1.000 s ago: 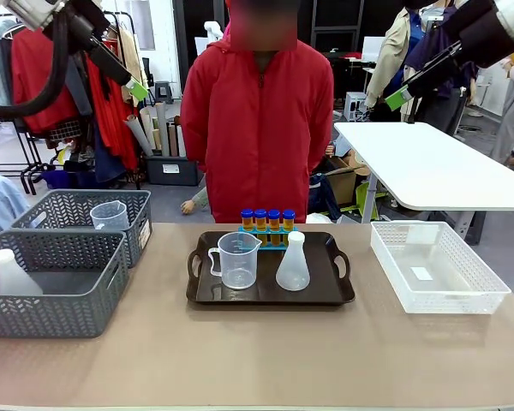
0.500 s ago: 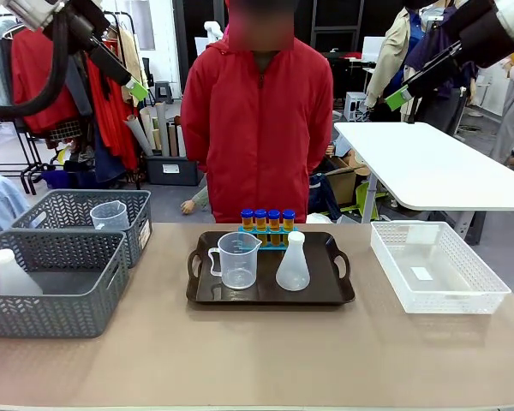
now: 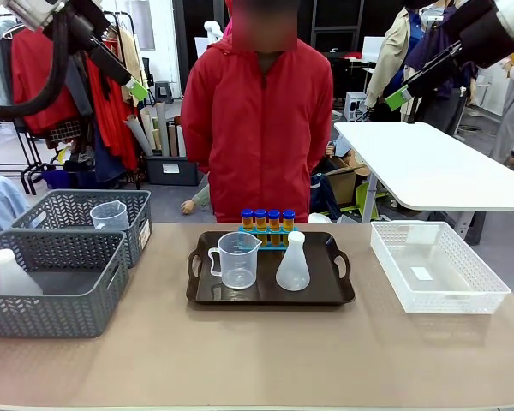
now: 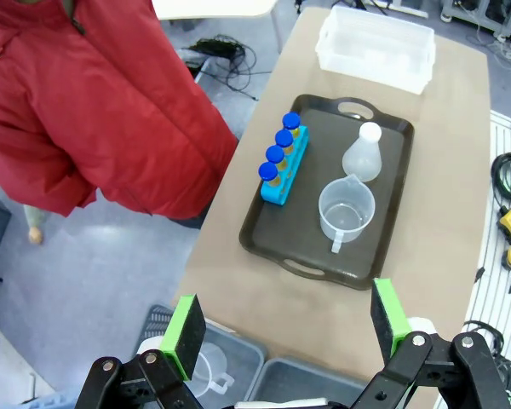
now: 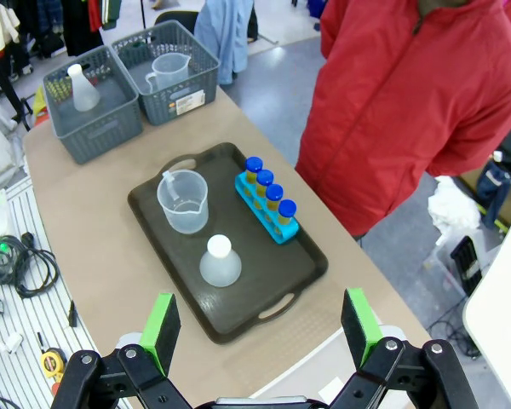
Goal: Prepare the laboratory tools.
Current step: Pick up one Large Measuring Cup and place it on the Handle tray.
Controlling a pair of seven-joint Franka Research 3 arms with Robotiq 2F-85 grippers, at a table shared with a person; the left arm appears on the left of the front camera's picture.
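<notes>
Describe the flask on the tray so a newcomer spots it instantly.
Find the dark brown handled tray at the table's centre. The translucent white conical flask stands on its right half, beside the clear handled measuring jug, in front of the blue rack of orange blue-capped tubes. It alone has a narrow neck and no handle.

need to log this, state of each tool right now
left tool: open, holding nothing
right tool: open, holding nothing

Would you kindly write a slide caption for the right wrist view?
Open right gripper high above a dark tray holding jug, flask and tube rack.
</notes>
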